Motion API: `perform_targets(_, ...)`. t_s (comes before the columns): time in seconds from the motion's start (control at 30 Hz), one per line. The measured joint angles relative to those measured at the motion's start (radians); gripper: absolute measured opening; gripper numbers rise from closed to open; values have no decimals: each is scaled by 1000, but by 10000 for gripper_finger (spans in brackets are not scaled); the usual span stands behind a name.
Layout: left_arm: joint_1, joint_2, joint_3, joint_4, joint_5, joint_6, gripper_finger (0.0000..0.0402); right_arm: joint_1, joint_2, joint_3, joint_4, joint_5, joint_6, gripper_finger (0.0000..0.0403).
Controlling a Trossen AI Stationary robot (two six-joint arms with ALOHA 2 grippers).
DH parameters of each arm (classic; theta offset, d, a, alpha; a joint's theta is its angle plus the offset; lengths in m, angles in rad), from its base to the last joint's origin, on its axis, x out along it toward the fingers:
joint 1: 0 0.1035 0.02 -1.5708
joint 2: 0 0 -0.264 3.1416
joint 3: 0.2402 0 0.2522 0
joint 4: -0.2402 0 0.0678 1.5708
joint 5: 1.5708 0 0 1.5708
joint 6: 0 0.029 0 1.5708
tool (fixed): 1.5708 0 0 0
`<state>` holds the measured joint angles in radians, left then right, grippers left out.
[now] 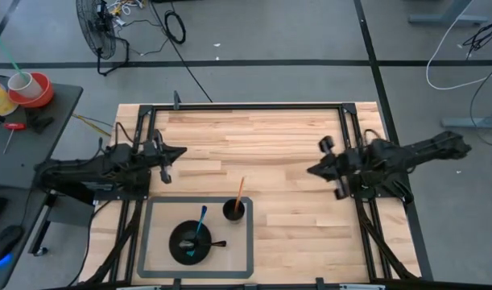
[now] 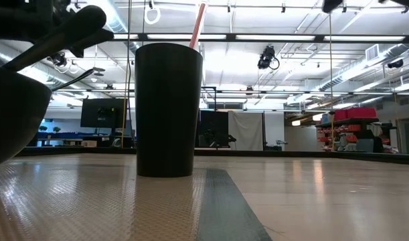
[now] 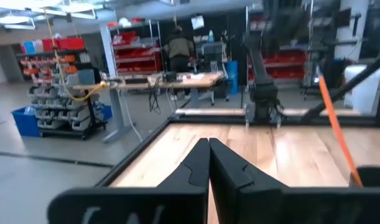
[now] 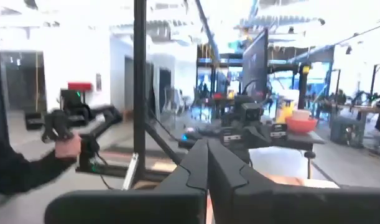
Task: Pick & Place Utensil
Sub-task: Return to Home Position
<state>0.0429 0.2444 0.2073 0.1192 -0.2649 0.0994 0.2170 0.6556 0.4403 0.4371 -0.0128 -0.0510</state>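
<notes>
Black bowl [image 1: 191,240] sits on the transparent mat [image 1: 157,251], w/ blue fork [image 1: 200,223] and black spoon [image 1: 213,243] both inside it. Fork's long axis runs roughly front-to-back, its handle leaning over the rim toward the left gripper [image 1: 181,151]. Spoon handle sticks out sideways, toward the right arm's side.

From the left gripper, the bowl lies toward the table's front edge and a touch to the right: apart, no contact. Left gripper is clearly nearer than the right gripper [image 1: 310,170], which is well off across the wood table [image 1: 262,137]. Black cup [image 1: 234,210] w/ orange straw [image 1: 240,192] stands on the mat's far corner, between bowl and right gripper.

Both grippers: jaws pressed together, holding nothing, per both wrist views. Arms sit at opposite table sides, tips pointing inward at each other.

Judgement: placing looks done and only parking is left, so no reach to the bowl is needed. Left arm, being closer, just has to keep clear of the fork handle and straw.
</notes>
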Motion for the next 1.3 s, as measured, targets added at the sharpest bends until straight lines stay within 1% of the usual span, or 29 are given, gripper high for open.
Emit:
perform_targets(0.17,0,-60,0,-7,0,-11,4,-43,-242,-138,-45,2,9,6)
perform_targets(0.3,0,-71,0,-30,-1,-25,14,-112,-392,-185,-180,-25,39,4)
perform_targets(0.4,-1,-63,0,-54,0,-29,18,-167,-465,-186,-312,-62,91,4)
perform_targets(0.5,-1,-57,0,-58,0,-61,17,-193,-490,-193,-365,-95,85,4)
perform_targets(0.53,-1,-56,0,-57,0,-75,15,-197,-495,-202,-365,-107,74,4)
perform_targets(0.6,-1,-56,0,-57,5,-113,12,-203,-505,-225,-333,-167,70,4)
perform_targets(0.67,-1,-56,0,-57,18,-140,10,-204,-507,-272,-241,-208,67,4)
perform_targets(0.8,-1,-55,0,-58,33,-154,8,-203,-512,-401,-69,-211,62,4)
perform_targets(0.83,-1,-55,0,-58,33,-151,8,-203,-513,-427,-38,-191,79,4)
perform_targets(0.93,-1,-55,-4,-53,34,-141,10,-198,-505,-426,-111,-26,129,6)
perform_targets(1.07,-1,-55,-41,-17,52,-145,10,-198,-483,-426,-175,148,194,12)
perform_targets(1.17,-1,-57,-69,-7,76,-122,5,-198,-479,-426,-197,230,193,14)
perform_targets(1.3,0,-65,-73,-64,59,-84,5,-198,-479,-426,-206,266,185,15)
